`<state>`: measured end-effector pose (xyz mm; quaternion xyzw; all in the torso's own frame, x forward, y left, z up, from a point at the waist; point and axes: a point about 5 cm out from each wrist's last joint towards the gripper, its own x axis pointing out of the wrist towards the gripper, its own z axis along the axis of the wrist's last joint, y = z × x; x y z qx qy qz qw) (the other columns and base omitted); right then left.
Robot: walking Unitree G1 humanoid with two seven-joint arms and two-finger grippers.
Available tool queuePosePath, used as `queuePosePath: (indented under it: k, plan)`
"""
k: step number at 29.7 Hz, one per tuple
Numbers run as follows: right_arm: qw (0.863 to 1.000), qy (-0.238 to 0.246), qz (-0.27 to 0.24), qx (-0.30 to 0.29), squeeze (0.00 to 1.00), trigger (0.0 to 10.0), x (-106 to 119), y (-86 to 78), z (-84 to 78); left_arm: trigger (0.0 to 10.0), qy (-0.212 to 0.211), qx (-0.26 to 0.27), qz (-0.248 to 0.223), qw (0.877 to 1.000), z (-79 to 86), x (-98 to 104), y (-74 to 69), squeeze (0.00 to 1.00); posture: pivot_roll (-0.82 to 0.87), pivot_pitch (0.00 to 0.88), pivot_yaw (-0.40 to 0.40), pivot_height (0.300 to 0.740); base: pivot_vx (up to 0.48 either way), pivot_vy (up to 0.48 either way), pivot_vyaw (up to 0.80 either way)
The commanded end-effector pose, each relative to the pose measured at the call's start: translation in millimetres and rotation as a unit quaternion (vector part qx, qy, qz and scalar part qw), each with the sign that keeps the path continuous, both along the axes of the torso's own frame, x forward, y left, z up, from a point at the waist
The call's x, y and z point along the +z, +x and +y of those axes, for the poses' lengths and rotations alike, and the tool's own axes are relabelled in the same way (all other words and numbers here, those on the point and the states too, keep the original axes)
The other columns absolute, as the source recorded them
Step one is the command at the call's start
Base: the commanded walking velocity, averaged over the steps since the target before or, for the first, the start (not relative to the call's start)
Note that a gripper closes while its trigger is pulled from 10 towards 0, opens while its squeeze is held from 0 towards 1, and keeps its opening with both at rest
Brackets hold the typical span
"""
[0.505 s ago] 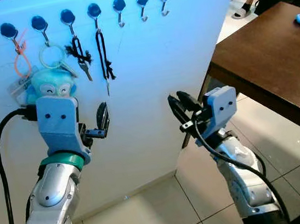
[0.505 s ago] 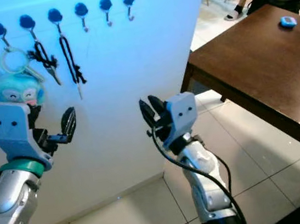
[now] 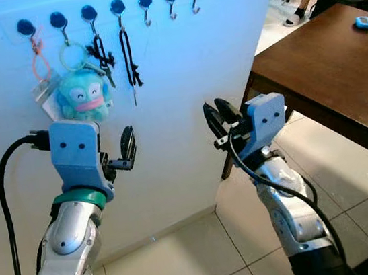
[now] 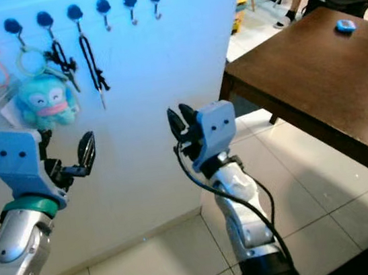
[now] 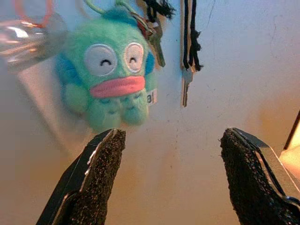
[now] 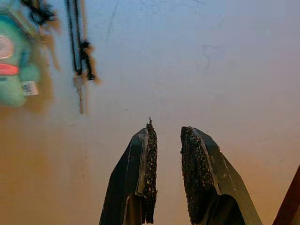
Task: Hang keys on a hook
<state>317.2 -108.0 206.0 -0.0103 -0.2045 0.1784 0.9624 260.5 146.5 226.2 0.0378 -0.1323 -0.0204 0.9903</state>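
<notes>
Left eye view: brown table (image 3: 338, 70) beside white wall (image 3: 183, 76)

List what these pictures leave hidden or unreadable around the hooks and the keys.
- The tag on the teal plush keychain: too small and blurred to read in the left wrist view.
- The clear holder on the orange loop: its contents are washed out by glare.
- The key beside the plush: partly hidden by it.
- The blue object on the brown table: too small to identify.
</notes>
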Motion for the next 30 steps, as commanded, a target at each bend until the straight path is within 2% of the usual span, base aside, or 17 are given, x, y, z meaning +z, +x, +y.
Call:
queuePosePath:
  k: [1, 25, 30]
  plan:
    - [1.000, -0.001, -0.001, -0.008, 0.00, 10.0, -1.2, 1.6, -0.5, 10.0, 0.004, 0.004, 0.012, 1.000, 0.4, -7.4, 0.8, 0.00, -0.04, 0.069, 0.054, 0.740, -0.360, 0.000, 0.00]
    - [1.000, -0.001, -0.007, -0.022, 0.00, 10.0, 1.8, 7.0, -0.1, 10.0, 0.004, 0.006, 0.009, 1.000, 2.3, -10.7, 1.6, 0.00, -0.03, 0.065, 0.055, 0.740, -0.361, 0.000, 0.00]
    - [1.000, -0.002, -0.010, -0.022, 0.00, 10.0, 4.4, 7.8, 0.5, 10.0, 0.008, -0.003, 0.026, 1.000, 0.4, -14.6, 2.8, 0.00, -0.03, 0.063, 0.058, 0.740, -0.118, 0.000, 0.00]
